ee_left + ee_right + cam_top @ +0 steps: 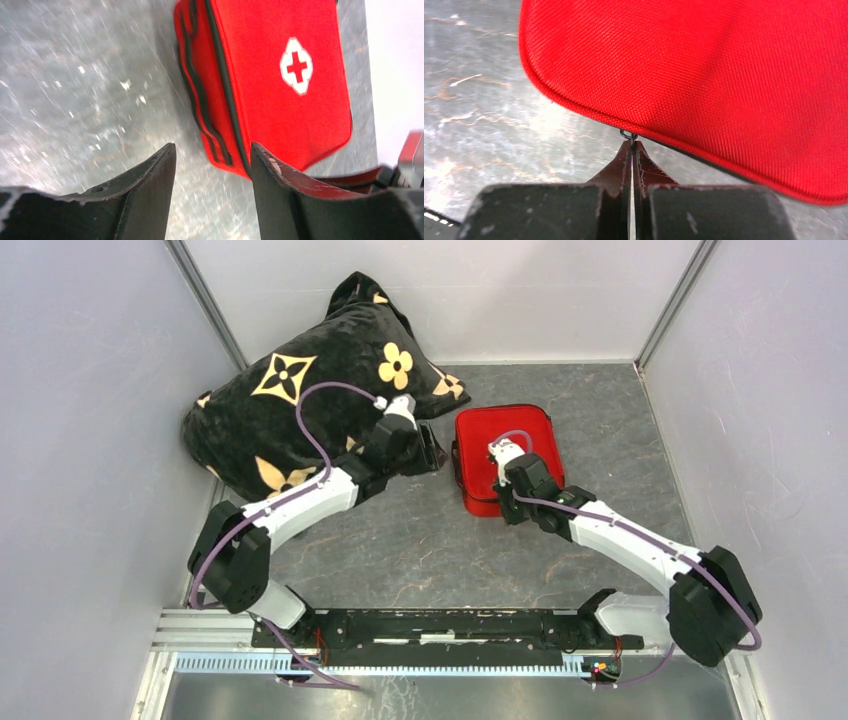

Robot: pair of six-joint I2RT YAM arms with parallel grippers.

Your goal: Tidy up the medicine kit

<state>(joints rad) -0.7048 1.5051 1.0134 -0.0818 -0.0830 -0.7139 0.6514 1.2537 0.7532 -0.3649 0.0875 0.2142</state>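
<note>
The medicine kit (520, 430) is a red case lying closed and flat on the grey table, its white cross emblem (296, 66) facing up. My left gripper (440, 452) hovers just left of the kit, open, and mostly table shows between its fingers (212, 150). The kit (280, 100) lies right in front of its right finger. My right gripper (505, 505) is at the kit's near edge. In the right wrist view its jaws (631, 144) are pressed together on the small metal zipper pull (628, 134) under the red shell (704, 75).
A large black pillow with gold flowers (290, 410) fills the back left corner, right behind the left arm. Grey walls close in the table on three sides. A metal rail (440, 625) holding the arm bases runs along the near edge.
</note>
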